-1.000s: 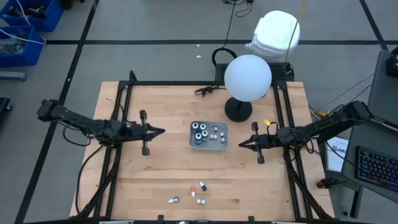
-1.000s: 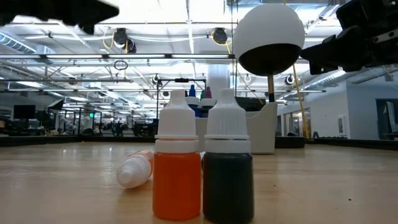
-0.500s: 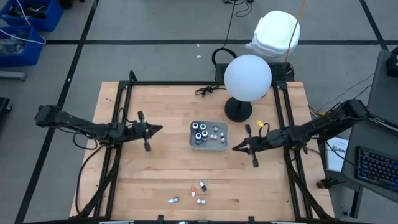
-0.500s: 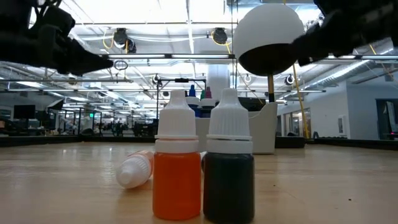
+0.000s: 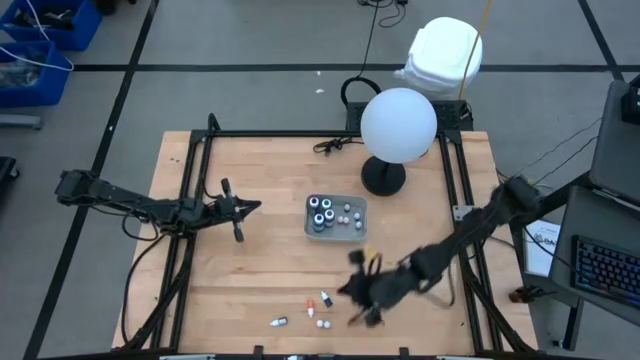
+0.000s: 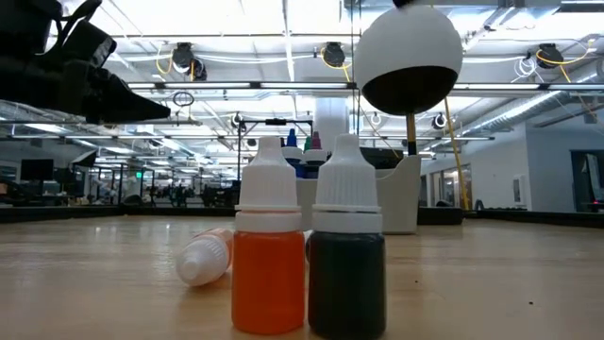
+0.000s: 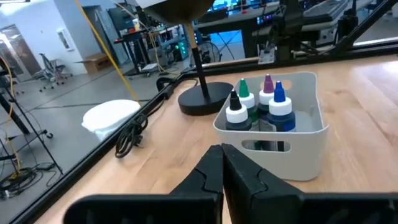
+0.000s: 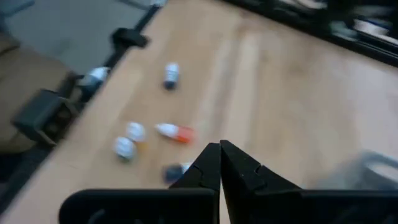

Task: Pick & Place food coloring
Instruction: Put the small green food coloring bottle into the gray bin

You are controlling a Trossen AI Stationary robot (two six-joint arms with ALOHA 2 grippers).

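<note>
The right gripper point(image 5: 350, 293), fingers pressed together and empty, hangs over the wooden table point(image 5: 250, 270); the loose dropper bottles point(image 5: 318, 303) lie just beside it at nine o'clock. They are small, smooth and white-capped, one orange. More bottles stand in the white bin point(image 5: 336, 217). The left gripper point(image 5: 255, 207), also closed and empty, waits at the bin's nine o'clock.
</note>
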